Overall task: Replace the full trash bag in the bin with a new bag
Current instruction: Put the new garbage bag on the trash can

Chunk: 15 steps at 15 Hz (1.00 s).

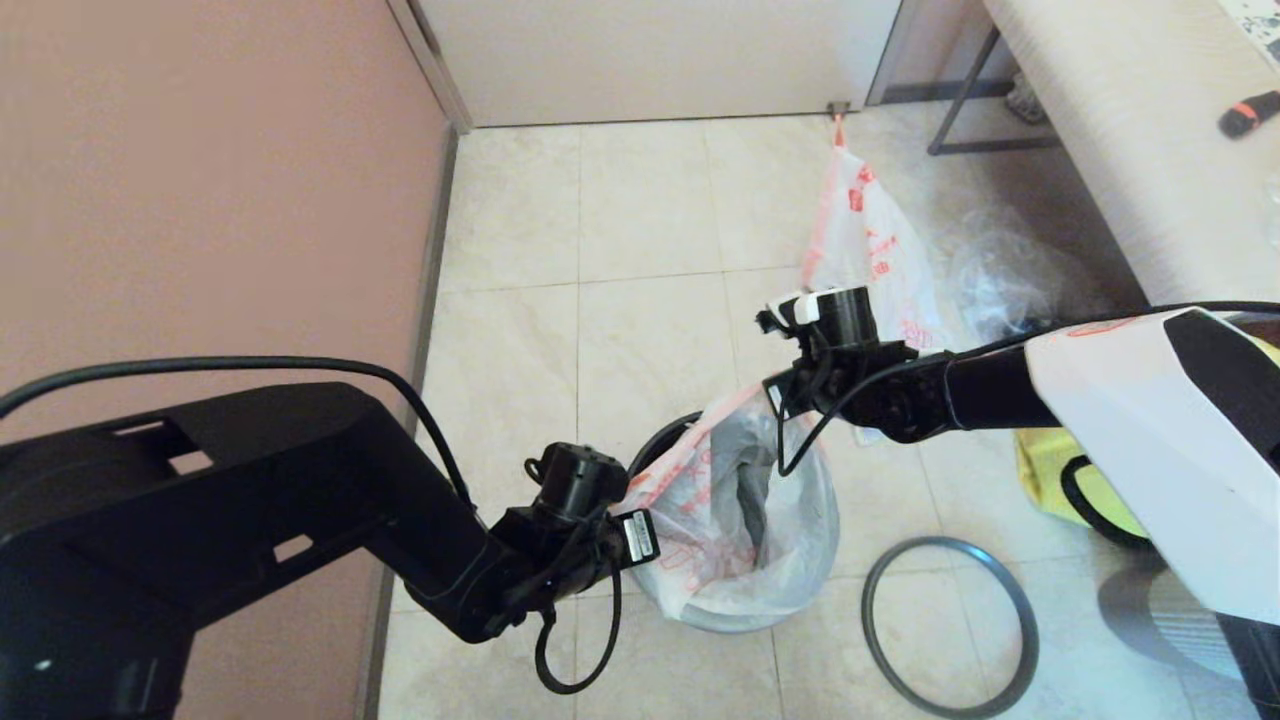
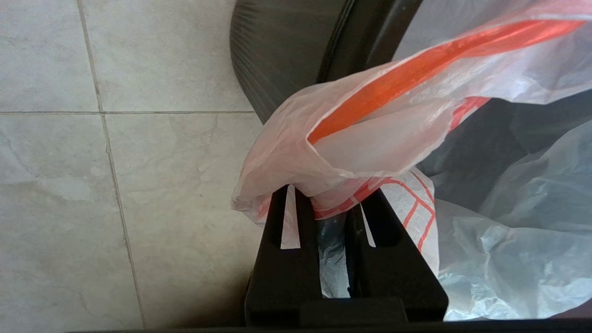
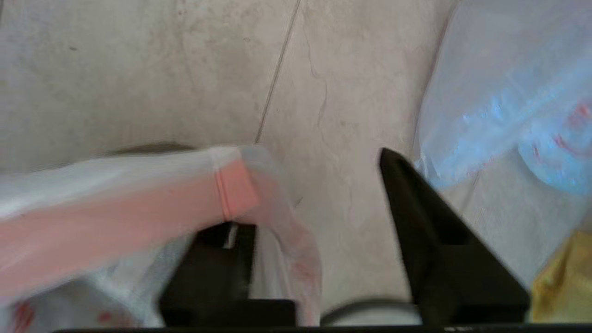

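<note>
The new bag (image 1: 720, 500), white with orange-red print, hangs inside the black bin (image 1: 660, 440), its mouth partly spread over the rim. My left gripper (image 1: 648, 545) is at the bin's near-left rim, shut on the bag's orange hem (image 2: 370, 138), with plastic pinched between the fingers (image 2: 286, 240). My right gripper (image 1: 790, 400) hovers over the far rim, open wide (image 3: 307, 189). The bag's hem (image 3: 231, 194) lies draped over one of its fingers and is not clamped. The full trash bag (image 1: 870, 250) stands on the floor behind the bin.
The dark-grey hoop (image 1: 950, 625) lies flat on the tiles right of the bin. A yellow tote (image 1: 1050, 480) sits under my right arm. Clear plastic (image 1: 1000, 270) lies beside the full bag. A pink wall is on the left, a bench on the right.
</note>
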Motion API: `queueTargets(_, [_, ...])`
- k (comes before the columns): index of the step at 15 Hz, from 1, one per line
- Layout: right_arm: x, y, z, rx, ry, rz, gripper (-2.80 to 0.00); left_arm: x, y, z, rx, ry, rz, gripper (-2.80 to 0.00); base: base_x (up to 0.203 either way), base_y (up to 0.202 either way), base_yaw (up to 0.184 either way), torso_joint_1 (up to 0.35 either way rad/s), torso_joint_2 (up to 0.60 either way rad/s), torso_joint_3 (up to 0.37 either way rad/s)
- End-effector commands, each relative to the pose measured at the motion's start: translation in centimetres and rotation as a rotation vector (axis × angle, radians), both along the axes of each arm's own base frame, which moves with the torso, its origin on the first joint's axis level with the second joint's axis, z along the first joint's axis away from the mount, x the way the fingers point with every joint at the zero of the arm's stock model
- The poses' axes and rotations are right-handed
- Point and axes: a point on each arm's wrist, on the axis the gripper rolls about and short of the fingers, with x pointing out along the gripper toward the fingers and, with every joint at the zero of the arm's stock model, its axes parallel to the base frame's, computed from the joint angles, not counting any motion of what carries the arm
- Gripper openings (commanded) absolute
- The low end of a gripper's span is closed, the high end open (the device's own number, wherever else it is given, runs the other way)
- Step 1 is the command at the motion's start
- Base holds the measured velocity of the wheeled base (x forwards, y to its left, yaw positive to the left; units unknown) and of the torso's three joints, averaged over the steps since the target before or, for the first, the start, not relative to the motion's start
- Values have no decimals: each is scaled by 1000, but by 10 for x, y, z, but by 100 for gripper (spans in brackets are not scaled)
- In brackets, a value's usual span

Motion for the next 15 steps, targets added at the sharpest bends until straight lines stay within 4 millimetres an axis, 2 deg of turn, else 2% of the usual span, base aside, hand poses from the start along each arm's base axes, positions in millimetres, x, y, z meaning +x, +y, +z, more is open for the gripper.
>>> queueTargets(1, [-21,-6,18,-2,10,6,0,0,0,1,-8,-7,3,-280,0,0,0,0,0,0])
queueTargets(3, [-39,-18,16,-27,84,0,0,0,-1,1,-8,-7,1,-280,0,0,0,0,0,0])
queueTargets(4, [-36,-26,16,-6,70,-1,0,-1,-2,1,-7,-5,-2,-280,0,0,0,0,0,0])
queueTargets(6, [-35,-29,24,34,20,21,0,0,-1,1,-6,-5,0,-280,0,0,0,0,0,0])
queueTargets(10, [-62,-35,27,43,58,57,0,-1,-2,0,-6,-4,-2,-280,0,0,0,0,0,0])
queueTargets(11, [-69,-32,23,44,79,67,-280,-1,-2,0,-4,-3,-3,-280,0,0,0,0,0,0])
queueTargets(13, [-81,-18,10,33,129,124,-280,0,-2,1,-6,-6,-2,-280,0,0,0,0,0,0])
queueTargets(15, [-83,-1,-3,15,156,173,-280,0,-2,1,-7,-7,-3,-280,0,0,0,0,0,0])
